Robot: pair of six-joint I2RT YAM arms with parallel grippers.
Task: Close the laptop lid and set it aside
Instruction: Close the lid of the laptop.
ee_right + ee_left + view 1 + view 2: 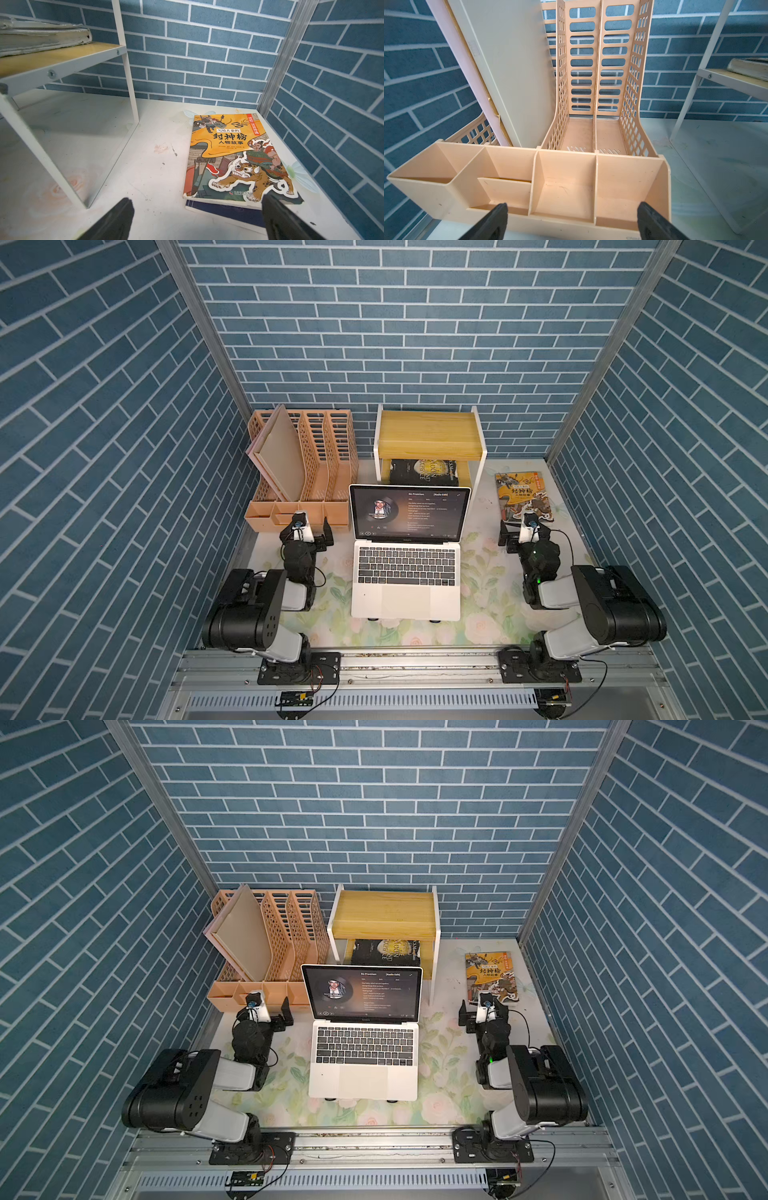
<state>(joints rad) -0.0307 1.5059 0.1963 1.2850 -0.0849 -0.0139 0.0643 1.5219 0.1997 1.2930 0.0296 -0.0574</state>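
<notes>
A slim silver-white laptop [406, 585] with black keys and a large trackpad sits mid-way across the floral-printed bench [486, 605], between the two arms in both top views. Its thin silver laptop lid [410, 512] stands open and nearly upright, the black-bordered screen lit and facing the arms' bases. Nothing touches it.

The black and white left arm [266, 614] is folded to the laptop's left. The left jaws are spread wide with nothing between them. In the left wrist view their black fingertips [497, 218] sit just before the front trays of a peach plastic desk organiser [564, 187], whose leftmost upright slot holds flat beige folders [512, 72].

The right arm [602, 605] is folded on the other side, apart from the laptop. The right jaws are also spread fully wide and grip nothing. One fingertip [276, 216] shows against the near corner of an orange illustrated book [232, 158] lying flat on the bench; whether it touches I cannot tell.

Behind the lid stands a white-framed shelf with yellow wooden boards [428, 435], a dark book [424, 472] on its lower board
</notes>
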